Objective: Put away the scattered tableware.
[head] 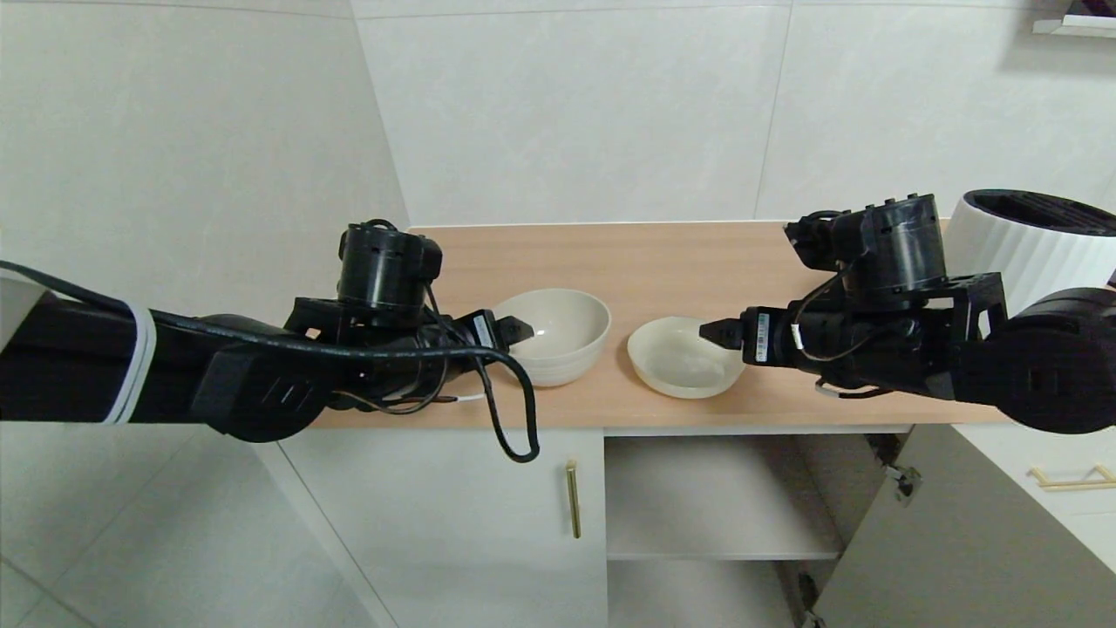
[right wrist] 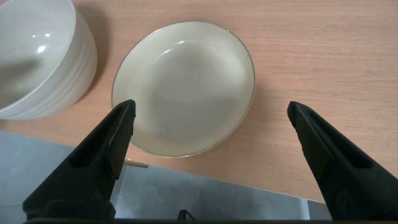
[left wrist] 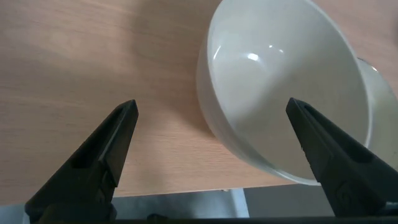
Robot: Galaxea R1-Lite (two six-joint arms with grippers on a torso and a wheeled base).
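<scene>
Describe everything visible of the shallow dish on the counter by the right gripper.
The shallow dish is round, cream-coloured and glossy, ceramic or plastic by its look, with a thin darker line along its rim. It sits upright and empty on the wooden counter, close to the front edge, above the open cabinet. The deeper bowl stands beside it on the robot's left, a small gap between them. The right gripper hovers at it, jaws spread wide, apparently not touching.
</scene>
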